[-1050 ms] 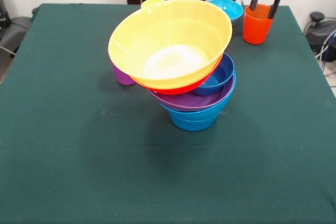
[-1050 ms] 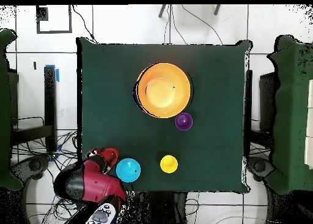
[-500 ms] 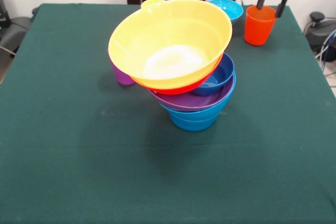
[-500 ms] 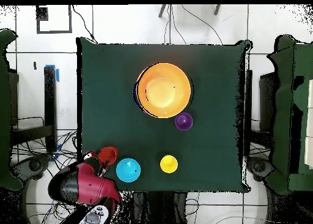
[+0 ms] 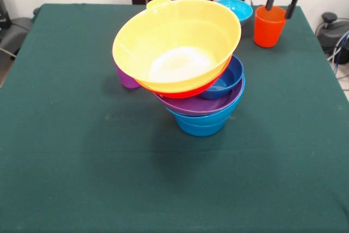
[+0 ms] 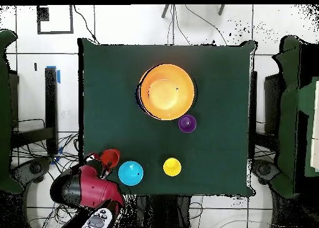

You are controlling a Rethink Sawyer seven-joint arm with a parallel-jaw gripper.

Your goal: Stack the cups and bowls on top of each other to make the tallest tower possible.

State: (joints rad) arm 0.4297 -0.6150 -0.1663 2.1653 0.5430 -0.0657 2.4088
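From the front, the tower (image 5: pixel 191 69) stands near the middle of the green table (image 5: pixel 65 151): a blue bowl (image 5: pixel 200 124) at the base, then purple, dark blue and orange, with the large yellow bowl (image 5: pixel 177 45) tilted on top and overhanging to one side. A purple cup (image 5: pixel 127 78) sits just behind it, and the cyan bowl (image 5: pixel 235 8) lies by the far edge. The gripper (image 5: pixel 282 1) hangs just above the orange cup (image 5: pixel 269 26), its 2 fingers spread about the rim's width and holding nothing. Seen from above, the yellow bowl hides the tower (image 6: pixel 165 91); the purple cup (image 6: pixel 186 123) lies just beside it, while the yellow cup (image 6: pixel 172 167), cyan bowl (image 6: pixel 131 173) and orange cup (image 6: pixel 111 157) line the robot-side edge, the gripper (image 6: pixel 95 166) at that corner. The cup looks light, stiff and glossy, likely slippery; pinching across its rim or upper wall seems the surest hold, and the leaning stack would tolerate only a gentle placement.
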